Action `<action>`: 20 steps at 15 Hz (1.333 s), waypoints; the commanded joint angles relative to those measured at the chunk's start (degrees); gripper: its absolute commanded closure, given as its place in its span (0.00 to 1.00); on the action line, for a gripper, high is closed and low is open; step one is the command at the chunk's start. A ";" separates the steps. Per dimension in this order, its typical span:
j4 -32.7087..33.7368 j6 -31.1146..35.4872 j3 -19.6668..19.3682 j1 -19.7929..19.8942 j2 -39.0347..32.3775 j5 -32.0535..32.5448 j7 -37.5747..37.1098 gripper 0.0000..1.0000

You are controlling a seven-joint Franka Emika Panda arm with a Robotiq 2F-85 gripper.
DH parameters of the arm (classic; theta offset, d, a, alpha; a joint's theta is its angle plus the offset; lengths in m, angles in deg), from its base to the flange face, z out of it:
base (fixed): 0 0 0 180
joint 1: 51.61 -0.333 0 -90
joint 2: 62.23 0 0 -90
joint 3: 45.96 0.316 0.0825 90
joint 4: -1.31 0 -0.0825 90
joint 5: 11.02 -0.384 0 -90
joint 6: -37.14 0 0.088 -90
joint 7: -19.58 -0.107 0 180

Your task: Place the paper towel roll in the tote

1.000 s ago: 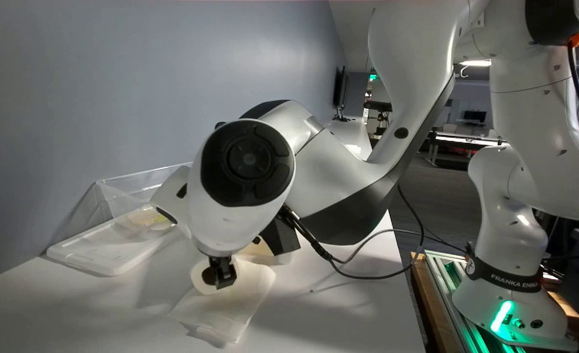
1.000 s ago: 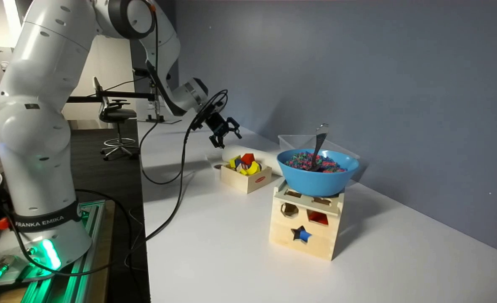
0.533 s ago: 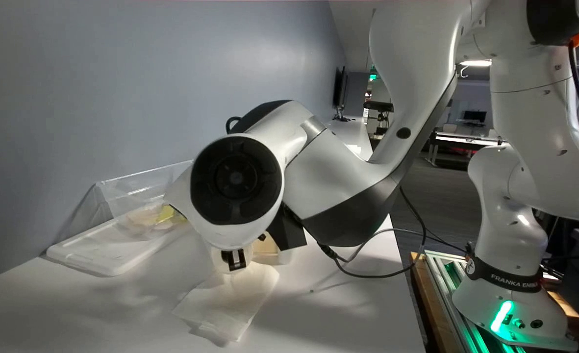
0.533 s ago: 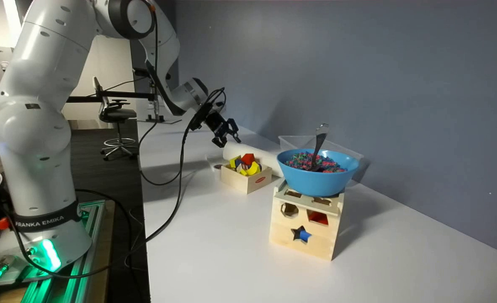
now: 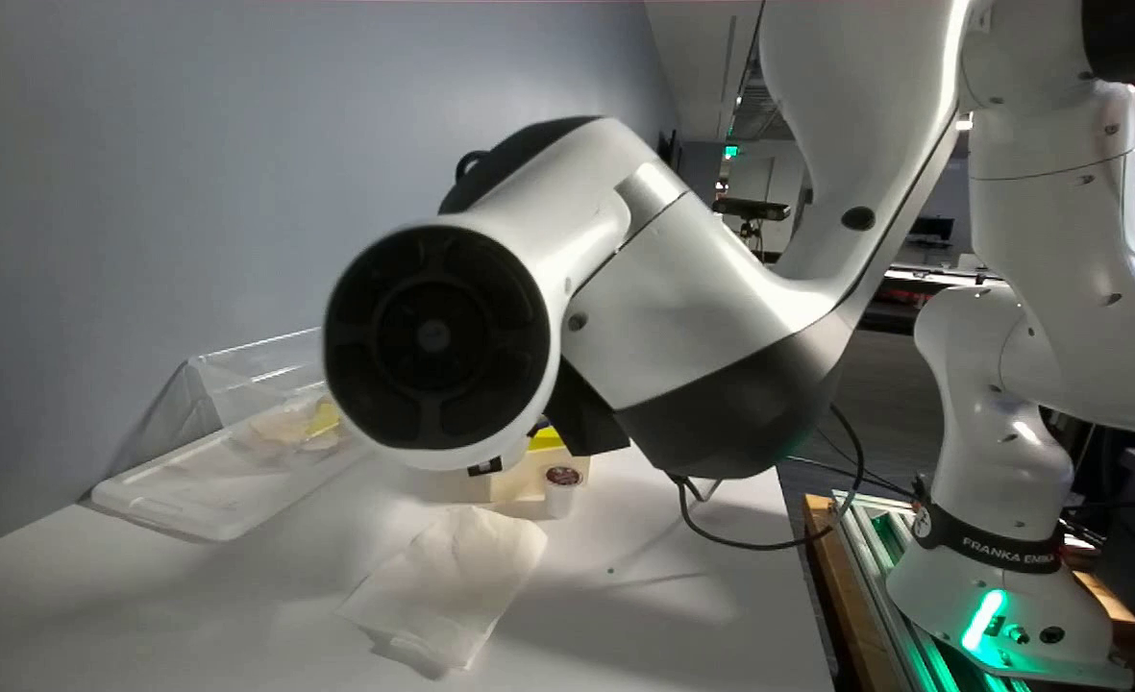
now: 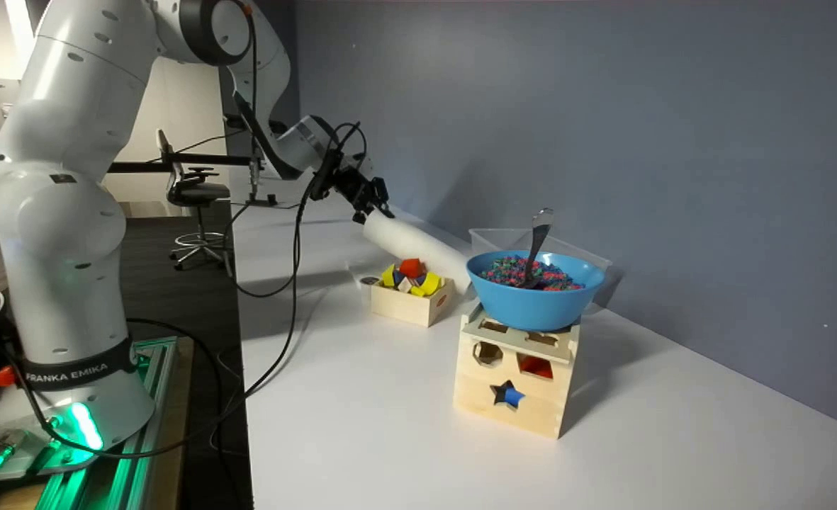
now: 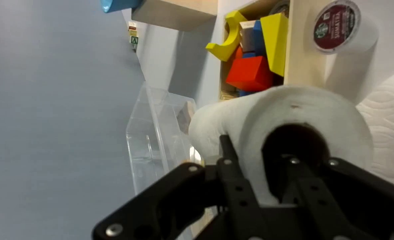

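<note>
the gripper (image 7: 258,156) is pinching the roll (image 7: 217,121) by its wall, one finger poking inside the core, and the roll's kinda slanting down behind the box (image 6: 398,306) mid-frame in an exterior view, while the tote (image 7: 160,140) is sitting left-center in the wrist view.

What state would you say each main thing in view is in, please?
Roll: tilted, gripped end raised
Gripper: shut on the roll's end
Tote: roll not yet inside
Sorter: standing upright
Bowl: upright on the sorter, holding coloured bits
Utensil: stuck in the bits, slanting
Box: open, filled with blocks
Pod: upright, lid on
Sheet: creased, lying on the table
Base light: lit green
</note>
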 commanded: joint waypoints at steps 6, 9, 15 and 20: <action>6.30 -10.41 4.64 -4.31 4.22 1.00 7.57 0.96; 8.11 -17.27 4.34 -6.70 5.10 5.08 5.86 0.96; 6.15 -9.64 2.78 0.87 12.47 3.41 8.64 0.96; 8.51 -10.78 3.10 1.68 10.40 4.79 8.18 0.85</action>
